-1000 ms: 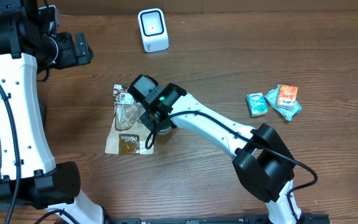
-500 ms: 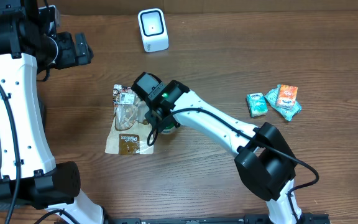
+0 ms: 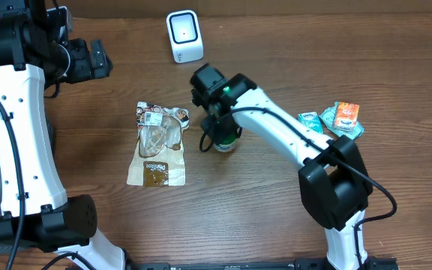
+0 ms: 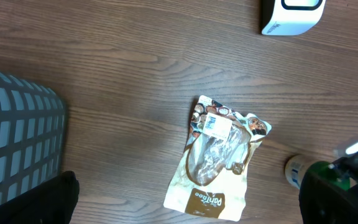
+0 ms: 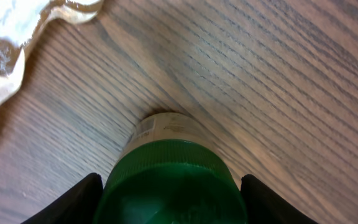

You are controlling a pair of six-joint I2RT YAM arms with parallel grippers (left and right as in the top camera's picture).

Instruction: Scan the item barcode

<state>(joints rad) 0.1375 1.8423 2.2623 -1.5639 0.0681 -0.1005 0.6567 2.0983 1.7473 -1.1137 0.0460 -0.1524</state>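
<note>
A small bottle [image 3: 226, 143] with a green cap [image 5: 173, 177] and a pale label stands upright between the snack bag and the packets. My right gripper [image 3: 220, 132] comes down over it from above. In the right wrist view its black fingers [image 5: 73, 202] press either side of the cap, so the gripper [image 5: 173, 196] is shut on the bottle. The white scanner [image 3: 184, 35] stands at the table's far edge, also in the left wrist view [image 4: 291, 15]. My left gripper [image 3: 90, 60] hangs high at the far left, wide open and holding nothing.
A brown and white snack bag [image 3: 157, 144] with a white sticker lies flat left of the bottle; it also shows in the left wrist view [image 4: 219, 158]. Several small packets [image 3: 332, 121] lie at the right. A grey basket [image 4: 17, 149] stands at the left.
My right gripper has carried the bottle right and slightly away from the snack bag's edge, toward the middle of the table. The left arm has not moved.
</note>
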